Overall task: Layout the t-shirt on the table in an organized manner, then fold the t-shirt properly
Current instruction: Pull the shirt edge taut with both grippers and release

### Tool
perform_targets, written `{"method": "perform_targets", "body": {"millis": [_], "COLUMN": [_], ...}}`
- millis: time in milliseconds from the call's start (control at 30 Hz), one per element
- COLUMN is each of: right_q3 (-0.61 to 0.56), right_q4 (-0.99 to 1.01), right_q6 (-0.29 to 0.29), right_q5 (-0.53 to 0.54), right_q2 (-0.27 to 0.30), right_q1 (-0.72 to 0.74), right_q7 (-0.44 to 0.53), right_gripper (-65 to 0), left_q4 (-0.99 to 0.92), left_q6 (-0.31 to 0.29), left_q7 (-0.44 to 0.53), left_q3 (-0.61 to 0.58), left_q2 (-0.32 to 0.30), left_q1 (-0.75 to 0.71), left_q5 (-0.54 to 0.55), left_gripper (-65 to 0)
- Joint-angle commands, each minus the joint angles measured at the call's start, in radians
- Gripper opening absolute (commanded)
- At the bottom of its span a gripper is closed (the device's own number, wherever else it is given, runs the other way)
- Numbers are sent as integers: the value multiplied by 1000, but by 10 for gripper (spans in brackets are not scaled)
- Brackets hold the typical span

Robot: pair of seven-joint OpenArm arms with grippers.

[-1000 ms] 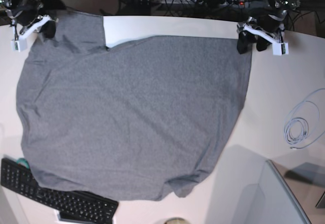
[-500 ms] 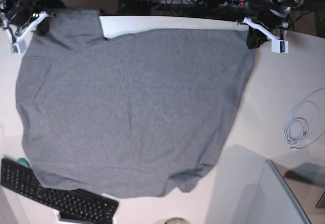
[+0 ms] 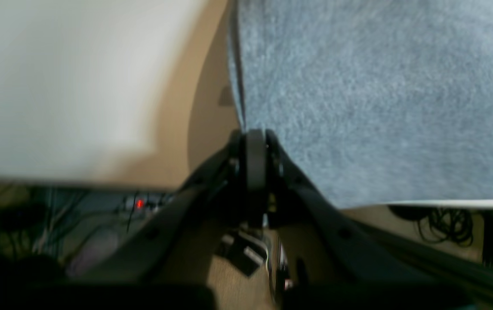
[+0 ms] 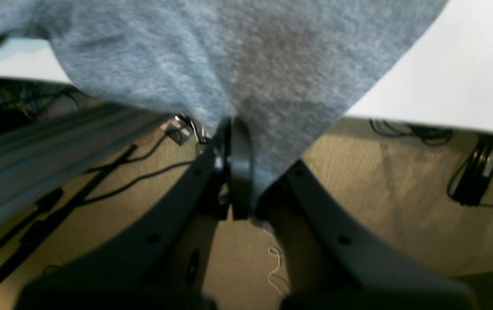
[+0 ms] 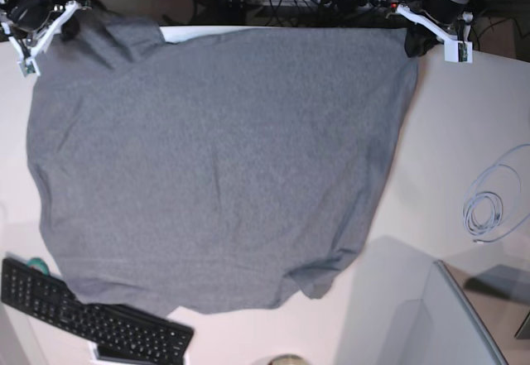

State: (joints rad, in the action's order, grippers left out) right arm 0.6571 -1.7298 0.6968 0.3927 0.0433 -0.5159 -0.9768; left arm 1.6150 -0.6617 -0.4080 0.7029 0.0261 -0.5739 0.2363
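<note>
Left gripper (image 3: 255, 161) and right gripper (image 4: 234, 165) each pinch the plain heather-grey knit t-shirt (image 5: 215, 166); overpulling drags it off the white desk (image 5: 464, 125).

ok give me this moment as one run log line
phase: layout, stretching | left gripper: shut on t-shirt far corner | right gripper: shut on t-shirt | t-shirt: spread on table, near hem over keyboard
</note>
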Motion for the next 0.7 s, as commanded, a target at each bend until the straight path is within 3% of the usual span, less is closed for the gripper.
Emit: {"method": "perform_targets", "body": {"millis": [0,100,233,567,633,667], "right_q3": [7,8,3,0,0,0], "right_q4": [-22,-22,-22,-17,-17,-17], "right_q6": [1,1,1,1,1,1], "right_q5": [15,15,15,15,18,21], "right_q2": [8,10,13,11,11,10], "right_q1": [1,6,21,23,23,23], "right_q7": [15,17,17,9,9,9], "right_gripper": [-645,-645,-645,-641,-608,-560], "left_q4": [12,11,1,-88,-84,-81], "left_q6": [-3,4,78,79,81,82], "left_q7": [22,22,24,24,24,24], "left_q3": [14,16,14,16,19,21], "left_q2": [-10,-10,-10,-13,-13,-13], "left_q1": [-4,2,25,32,28,28], "left_q5": [13,13,11,11,11,11], "left_gripper": [-650,-650,-650,-650,-650,-650]}}
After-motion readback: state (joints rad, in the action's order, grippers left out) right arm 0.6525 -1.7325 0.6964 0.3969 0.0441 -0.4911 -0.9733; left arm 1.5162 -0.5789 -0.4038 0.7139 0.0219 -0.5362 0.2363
